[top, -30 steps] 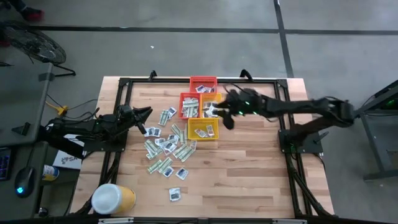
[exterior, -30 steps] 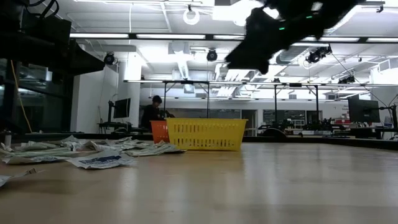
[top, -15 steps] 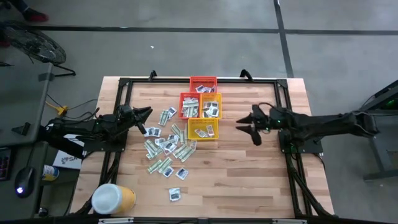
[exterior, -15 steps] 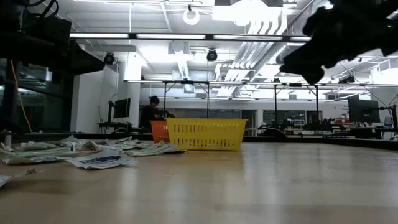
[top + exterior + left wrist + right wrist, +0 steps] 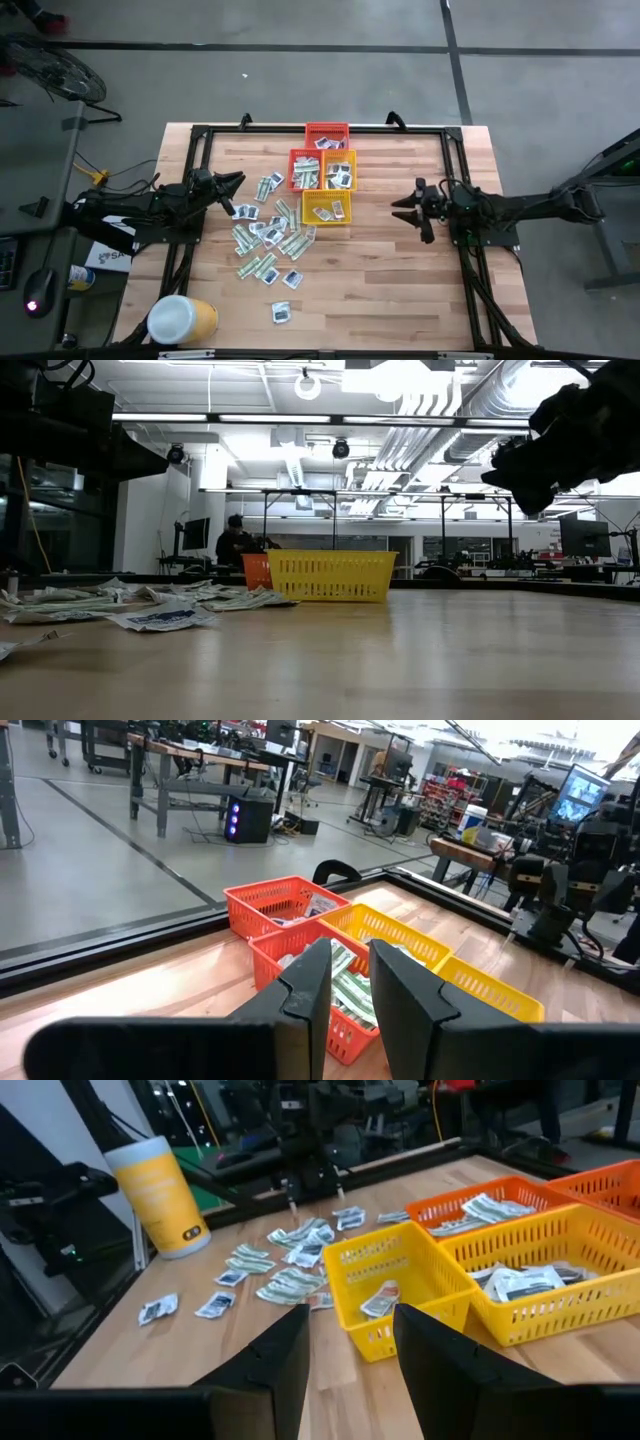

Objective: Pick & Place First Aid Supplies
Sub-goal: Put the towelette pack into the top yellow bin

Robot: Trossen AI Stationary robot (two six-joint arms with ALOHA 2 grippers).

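Observation:
The first aid supplies (image 5: 268, 236) lie as a loose heap of small flat packets on the wooden table, left of centre; several more lie inside the baskets. My left gripper (image 5: 238, 180) hovers level at the heap's far left edge, open by a narrow gap (image 5: 350, 955), with nothing between its fingers. My right gripper (image 5: 403, 210) hangs above the table's right half, well right of the yellow basket (image 5: 327, 208), open and empty (image 5: 352, 1320). In the low view it shows dark at the upper right (image 5: 528, 475).
A red basket (image 5: 327, 134), an orange-red basket (image 5: 305, 170) and an orange basket (image 5: 339, 170) stand behind the yellow one at the table's far middle. A yellow tub with a white lid (image 5: 182, 320) stands at the near left corner. Bare wood (image 5: 390, 280) lies near right.
My right gripper has drawn back from above the baskets toward the table's right edge, sinking somewhat, its fingers still apart and empty. The packets and baskets lie as before.

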